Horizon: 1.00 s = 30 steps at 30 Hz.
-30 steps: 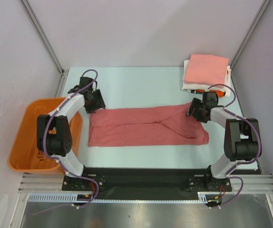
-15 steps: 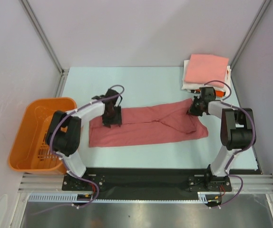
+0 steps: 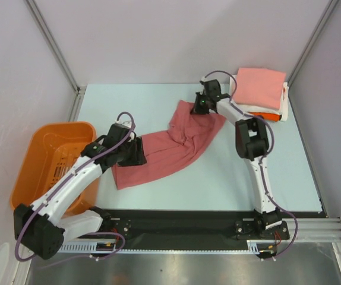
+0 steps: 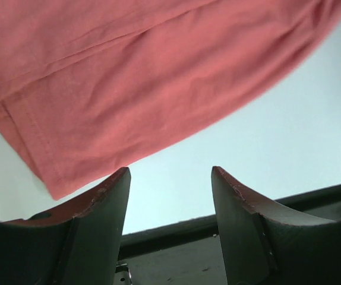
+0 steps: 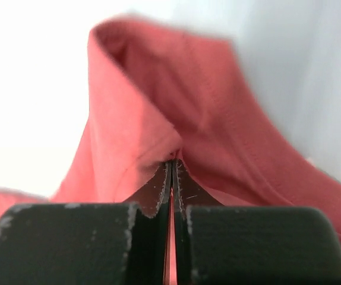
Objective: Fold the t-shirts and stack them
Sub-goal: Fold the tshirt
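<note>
The dusty-red t-shirt (image 3: pixel 169 143) lies bunched and slanted across the table, from the near left to the back middle. My right gripper (image 3: pixel 201 107) is shut on its far end, with a pinch of cloth between the closed tips (image 5: pixel 174 159) and the t-shirt (image 5: pixel 158 101) folding up ahead of them. My left gripper (image 3: pixel 138 153) hovers at the shirt's near-left part. It stands open with nothing between its fingers (image 4: pixel 169 171), and the t-shirt's hem (image 4: pixel 129 77) lies just beyond the tips. A stack of folded t-shirts (image 3: pixel 257 88), salmon-pink over white and orange, sits at the back right.
An orange plastic basket (image 3: pixel 27 178) stands off the table's left edge beside my left arm. A black rail (image 3: pixel 176 221) runs along the near edge. Grey walls close in the back and both sides.
My right gripper shut on the shirt's right end and dragged it toward the back middle. My left arm moved from the shirt's back-left corner to its near-left part. The flat shirt is now slanted and bunched.
</note>
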Tool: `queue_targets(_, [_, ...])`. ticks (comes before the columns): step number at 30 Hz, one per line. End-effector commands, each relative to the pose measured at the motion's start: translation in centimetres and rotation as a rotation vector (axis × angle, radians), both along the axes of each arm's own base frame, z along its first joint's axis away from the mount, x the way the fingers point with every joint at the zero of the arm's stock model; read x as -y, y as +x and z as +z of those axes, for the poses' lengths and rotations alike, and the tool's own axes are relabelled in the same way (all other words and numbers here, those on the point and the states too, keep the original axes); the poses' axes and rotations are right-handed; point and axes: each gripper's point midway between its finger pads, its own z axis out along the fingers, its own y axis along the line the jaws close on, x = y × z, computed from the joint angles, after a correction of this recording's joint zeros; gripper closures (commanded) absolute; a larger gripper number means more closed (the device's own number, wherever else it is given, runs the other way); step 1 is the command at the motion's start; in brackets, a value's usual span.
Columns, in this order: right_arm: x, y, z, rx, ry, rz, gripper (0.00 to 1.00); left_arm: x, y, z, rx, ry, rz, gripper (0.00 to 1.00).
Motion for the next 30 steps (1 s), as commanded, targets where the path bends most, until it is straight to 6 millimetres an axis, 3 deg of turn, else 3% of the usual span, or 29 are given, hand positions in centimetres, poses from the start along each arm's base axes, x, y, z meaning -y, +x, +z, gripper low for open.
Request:
queue_targets(1, [-2.6,3.6,1.4,0.029,0.062,0.01,1.0,-0.6,-1.6,0.3,-0.01,-0.008,-0.011,0.38])
queue_targets(2, [-3.3,4.5,1.1,0.037,0.08,0.014,1.0,-0.5,-2.0,0.1,-0.016,-0.018,-0.018,0.38])
queue_targets(3, [-4.1,6.6,4.3,0.135,0.123,0.021,1.0,-0.5,-2.2,0.0,-0.023,-0.025,-0.018,0.38])
queue_targets(4, [-4.5,7.1,2.0,0.117,0.135,0.016,1.0,-0.5,-2.4,0.2,-0.018,-0.031,-0.021,0.39])
queue_targets(6, [-5.1,8.8,3.2,0.207,0.176,0.015,1.0,-0.4,-2.8,-0.1,-0.029,-0.042,-0.029,0.39])
queue_targets(9, [-4.8,9.4,3.6,0.246,0.161,0.001,1.0,-0.4,-2.8,-0.2,-0.02,-0.045,-0.037,0.39])
queue_targets(12, [-3.5,9.5,6.4,0.295,0.136,0.008,0.8,-0.2,-2.8,-0.1,-0.021,-0.046,-0.051,0.39])
queue_targets(13, [-2.4,9.4,8.4,0.321,0.126,-0.008,0.62,-0.2,-2.8,-0.1,-0.018,-0.046,-0.053,0.39])
queue_targets(15, [-1.3,9.7,11.0,0.378,0.108,-0.02,0.45,-0.2,-2.7,0.4,0.0,-0.055,-0.051,0.39])
queue_targets(16, [-0.7,9.8,12.5,0.401,0.101,-0.029,0.31,-0.2,-2.7,0.6,0.005,-0.055,-0.048,0.39])
queue_targets(17, [0.0,9.6,15.2,0.431,0.108,-0.039,0.26,-0.2,-2.7,1.0,0.018,-0.059,-0.049,0.39])
queue_targets(18, [0.3,9.4,16.5,0.444,0.109,-0.04,0.2,-0.3,-2.6,1.3,0.025,-0.059,-0.048,0.39])
queue_targets(20, [0.8,8.8,18.6,0.454,0.105,-0.047,0.18,-0.6,-2.4,2.2,0.048,-0.051,-0.04,0.39])
queue_targets(21, [0.9,7.3,20.6,0.45,0.106,-0.049,0.19,-0.8,-2.3,2.6,0.064,-0.037,-0.041,0.39])
queue_targets(23, [0.4,5.0,21.9,0.436,0.099,-0.056,0.2,-2.2,-1.6,3.5,0.104,0.027,-0.005,0.39])
queue_targets(24, [-0.6,1.8,21.6,0.395,0.092,-0.035,0.2,-2.8,-1.4,3.9,0.122,0.052,0.009,0.39])
queue_targets(26, [-2.0,-1.8,22.5,0.375,0.11,-0.044,0.2,-4.3,-0.8,5.0,0.17,0.112,0.047,0.39])
queue_targets(27, [-3.6,-6.2,21.7,0.325,0.106,-0.007,0.21,-4.7,-0.6,5.5,0.19,0.125,0.058,0.39])
queue_targets(30, [-6.0,-12.6,20.0,0.207,0.161,-0.022,0.21,-6.7,0.1,7.2,0.268,0.169,0.131,0.39])
